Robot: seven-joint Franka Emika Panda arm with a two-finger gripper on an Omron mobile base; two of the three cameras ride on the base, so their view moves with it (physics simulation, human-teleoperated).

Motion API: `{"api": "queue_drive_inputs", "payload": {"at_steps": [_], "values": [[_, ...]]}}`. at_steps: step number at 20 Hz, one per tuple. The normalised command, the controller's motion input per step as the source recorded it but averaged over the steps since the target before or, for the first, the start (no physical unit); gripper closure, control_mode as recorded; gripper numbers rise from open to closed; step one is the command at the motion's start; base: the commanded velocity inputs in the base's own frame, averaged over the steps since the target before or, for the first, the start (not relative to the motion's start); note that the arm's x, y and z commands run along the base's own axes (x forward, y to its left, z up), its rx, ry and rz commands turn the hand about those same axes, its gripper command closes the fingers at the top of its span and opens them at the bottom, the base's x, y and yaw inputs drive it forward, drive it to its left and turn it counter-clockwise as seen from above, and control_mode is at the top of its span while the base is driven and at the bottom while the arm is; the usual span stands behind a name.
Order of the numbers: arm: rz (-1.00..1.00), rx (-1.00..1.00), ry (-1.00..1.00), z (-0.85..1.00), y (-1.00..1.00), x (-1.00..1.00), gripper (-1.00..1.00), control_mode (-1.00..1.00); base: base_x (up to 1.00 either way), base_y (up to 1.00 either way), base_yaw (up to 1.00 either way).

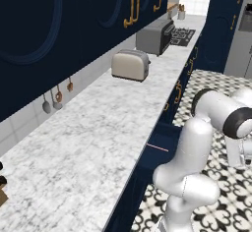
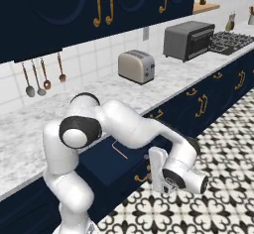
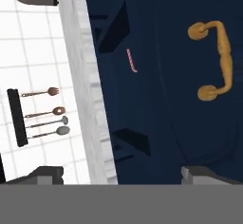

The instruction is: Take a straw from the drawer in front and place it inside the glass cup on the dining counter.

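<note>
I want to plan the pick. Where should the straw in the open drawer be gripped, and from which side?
Probably grip the straw at the middle of its straight shaft, coming from above. It lies flat on the floor of the open drawer, so only its top is free. Set the open end effector across the shaft, away from the bent end.

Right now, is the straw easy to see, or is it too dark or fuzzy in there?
Left base view: the straw is a faint thin pink line in the dark drawer, a bit soft. Right base view: it stands out better, under the arm's shadow. Hand view: sharpest, pink on flat navy, no glare.
</note>
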Motion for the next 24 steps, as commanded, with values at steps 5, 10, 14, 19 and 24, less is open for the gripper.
{"api": "queue_drive_inputs", "payload": {"at_steps": [5,10,14,19,24], "values": [[0.0,-0.1,0.0,0.72,0.45,0.12,-1.0,-1.0,0.0,0.0,0.0],[0.0,-0.11,0.12,0.34,0.49,0.37,-1.0,-1.0,0.0,0.0,0.0],[0.0,-0.16,0.28,0.02,0.41,0.45,-1.0,-1.0,0.0,0.0,0.0],[-0.02,-0.19,0.27,-0.06,0.4,0.39,-1.0,-1.0,0.0,0.0,0.0],[0.0,-0.22,0.18,-0.34,0.23,0.3,-1.0,-1.0,0.0,0.0,0.0]]}}
